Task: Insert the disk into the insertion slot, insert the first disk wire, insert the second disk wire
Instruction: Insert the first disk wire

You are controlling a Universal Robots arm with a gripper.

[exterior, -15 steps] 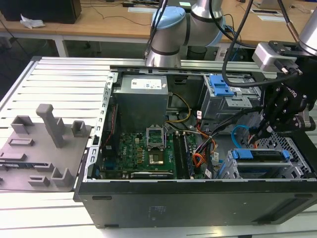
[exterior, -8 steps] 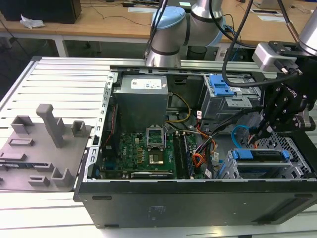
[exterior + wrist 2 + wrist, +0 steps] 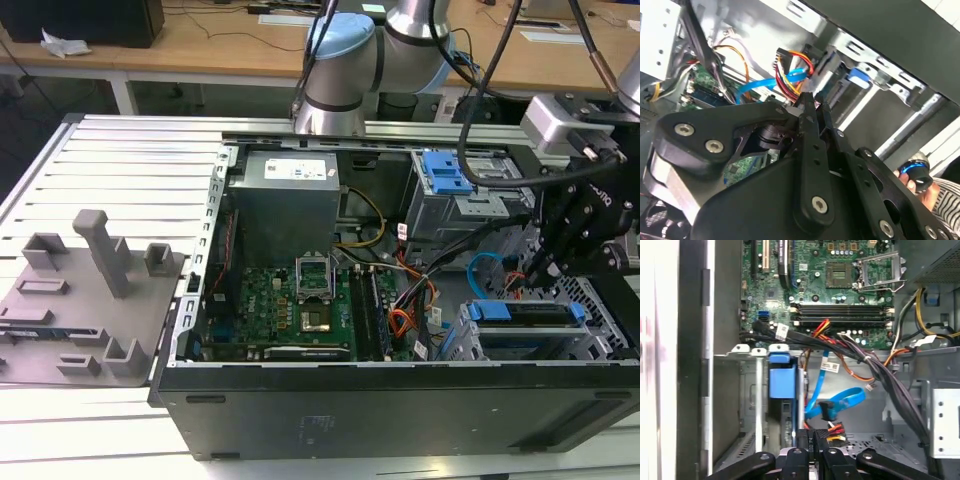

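Closest to the exterior camera, the dark side wall of the computer case (image 3: 400,410) is seen; the case is laid open on a slatted table (image 3: 130,160). At the exterior view's left, a grey fixture plate (image 3: 90,322) with upright blocks is set against the case. Inside the case, the power supply (image 3: 285,200) is mounted beyond the motherboard (image 3: 270,295). An orange flat cable (image 3: 400,322) is coiled just to the board's right. Further right, the second disk wire (image 3: 484,268) is curled in a loop between the grey cage with the blue latch (image 3: 450,175) and the insertion slot (image 3: 465,338). The disk (image 3: 525,313), fitted with a blue carrier, is already seated in that slot. The gripper (image 3: 538,272) is positioned just above the disk's far end. In both wrist views its fingers (image 3: 805,440) are seen pressed together on the black connector of the first disk wire (image 3: 836,429), whose red and dark strands are bunched right beside the fingertips. Whether the connector is plugged into the disk cannot be told.
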